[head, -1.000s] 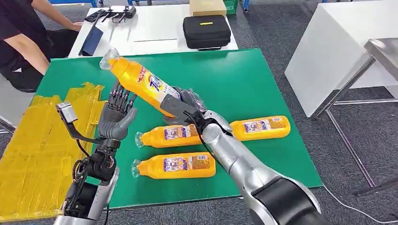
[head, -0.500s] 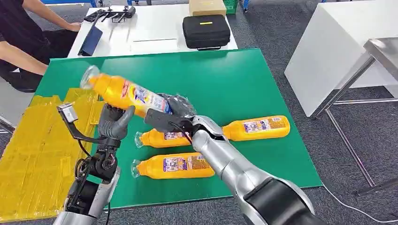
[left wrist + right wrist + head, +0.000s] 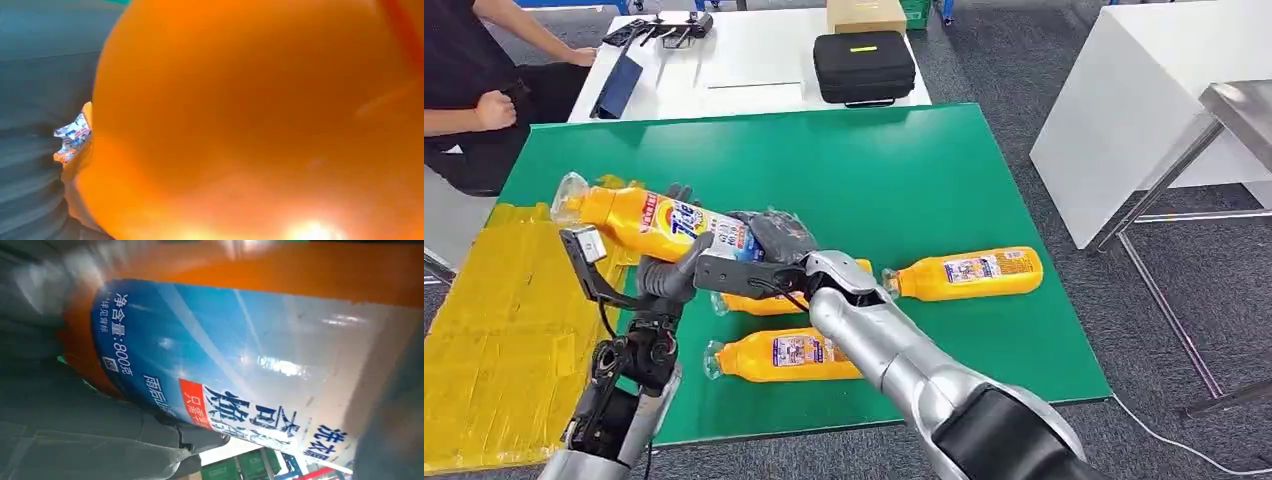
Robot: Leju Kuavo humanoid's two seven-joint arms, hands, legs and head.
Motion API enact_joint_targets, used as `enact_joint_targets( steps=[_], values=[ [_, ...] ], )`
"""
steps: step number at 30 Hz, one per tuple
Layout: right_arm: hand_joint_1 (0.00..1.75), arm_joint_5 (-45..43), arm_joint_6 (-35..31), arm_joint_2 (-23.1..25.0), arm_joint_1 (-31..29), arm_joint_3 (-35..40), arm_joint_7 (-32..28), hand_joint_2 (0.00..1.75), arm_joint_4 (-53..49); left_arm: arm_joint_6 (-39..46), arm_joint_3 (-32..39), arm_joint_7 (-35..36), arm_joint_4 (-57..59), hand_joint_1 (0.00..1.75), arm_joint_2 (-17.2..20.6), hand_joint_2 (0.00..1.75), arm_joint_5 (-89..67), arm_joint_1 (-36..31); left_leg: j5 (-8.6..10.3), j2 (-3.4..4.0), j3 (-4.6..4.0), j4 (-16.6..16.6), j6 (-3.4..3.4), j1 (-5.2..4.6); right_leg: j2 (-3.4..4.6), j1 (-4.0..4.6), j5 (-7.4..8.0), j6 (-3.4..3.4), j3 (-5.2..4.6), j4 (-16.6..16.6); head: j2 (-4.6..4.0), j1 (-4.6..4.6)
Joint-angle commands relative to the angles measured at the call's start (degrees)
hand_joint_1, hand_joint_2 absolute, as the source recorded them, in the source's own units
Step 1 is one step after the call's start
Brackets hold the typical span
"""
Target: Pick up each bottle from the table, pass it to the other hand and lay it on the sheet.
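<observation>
Over the left edge of the green table (image 3: 944, 170), by the yellow sheet (image 3: 494, 330), you've got the bottle (image 3: 649, 218) aloft, tilted; right hand (image 3: 774, 240) grips its base, left hand (image 3: 669, 275) touches underneath, grip unclear. Three bottles (image 3: 799, 352) lie near the front edge.

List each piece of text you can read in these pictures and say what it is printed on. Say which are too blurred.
"净含量:800克": label of the held bottle, right wrist view.
"只需" on a red patch: same label.
"洗衣液": same label, partly cut off.
Labels on the three lying bottles: too small to read.
</observation>
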Motion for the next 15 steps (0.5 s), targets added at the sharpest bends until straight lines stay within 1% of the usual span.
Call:
enact_joint_targets(
  steps=[1, 2, 3, 4, 5, 6, 7, 8, 15],
  values=[
    [1.75, 0.08, 1.96, -0.21, 2.01, 7.49, -1.30, 1.75, 0.26, 0.01, 0.00, 1.43, -1.57, 1.48, 1.13, 1.75, -0.12, -2.67, -0.04, -0.07, 0.10, -0.03, -0.05, 0.09, -0.12, 0.10, -0.05, -0.06, 0.14, -0.07, 0.00, -0.02],
    [1.75, 0.08, 1.96, -0.21, 2.01, 7.49, -1.30, 1.75, 0.26, 0.01, 0.00, 1.43, -1.57, 1.48, 1.13, 1.75, -0.12, -2.67, -0.08, -0.11, 0.20, -0.04, -0.07, 0.12, -0.19, 0.14, -0.10, -0.09, 0.26, -0.07, 0.00, 0.00],
    [1.75, -0.17, 2.10, -0.20, 1.97, 7.34, -1.26, 1.75, 0.27, -0.11, 0.04, 1.39, -1.46, 1.75, 0.91, 1.75, 0.11, -2.64, -0.05, -0.07, 0.11, -0.02, -0.06, 0.12, -0.14, 0.13, -0.06, -0.07, 0.17, -0.07, 0.00, -0.02],
    [1.75, -0.72, 2.13, -0.28, 2.56, 6.94, -1.00, 1.75, 0.26, -0.54, 0.38, 1.21, -2.01, 1.75, 0.80, 1.75, 0.79, -2.12, -0.02, -0.06, 0.04, -0.02, -0.04, 0.06, -0.11, 0.07, -0.03, -0.04, 0.09, -0.05, 0.00, 0.00],
    [1.75, -1.11, 1.84, -0.61, 3.34, 6.69, -0.80, 1.75, 0.40, -0.64, 0.81, 1.27, -3.14, 1.75, 0.67, 1.75, 1.52, -1.02, -0.11, -0.12, 0.32, -0.06, -0.10, 0.16, -0.22, 0.18, -0.14, -0.12, 0.40, -0.11, 0.00, -0.02],
    [1.75, -1.27, 1.48, -0.87, 3.80, 6.62, -0.81, 1.75, 0.70, -0.93, 0.93, 1.39, -3.89, 1.75, 0.61, 1.75, 2.09, -0.28, -0.04, -0.06, 0.15, -0.07, -0.05, 0.10, -0.12, 0.11, -0.05, -0.06, 0.20, -0.11, 0.00, -0.02],
    [1.75, -1.84, 1.21, -1.25, 4.34, 6.07, -0.57, 1.75, 1.20, -1.72, 1.07, 1.50, -4.60, 1.75, 0.45, 1.75, 3.06, 0.50, -0.07, -0.08, 0.28, -0.11, -0.07, 0.13, -0.16, 0.14, -0.08, -0.08, 0.34, -0.16, 0.00, -0.02],
    [1.75, -2.31, 0.78, -1.84, 4.83, 5.56, -0.58, 1.75, 1.91, -2.66, 1.14, 1.60, -5.27, 1.75, 0.24, 1.75, 4.08, 1.21, -0.04, -0.09, 0.19, -0.10, -0.05, 0.10, -0.14, 0.11, -0.06, -0.06, 0.25, -0.14, 0.00, 0.00],
    [1.75, -2.32, 0.42, -2.16, 5.05, 5.56, -0.89, 1.75, 2.13, -2.63, 1.08, 1.60, -5.38, 1.75, 0.16, 1.75, 4.05, 1.38, -0.06, -0.11, 0.28, -0.13, -0.07, 0.13, -0.18, 0.14, -0.08, -0.08, 0.35, -0.18, 0.00, -0.02]
  ],
)
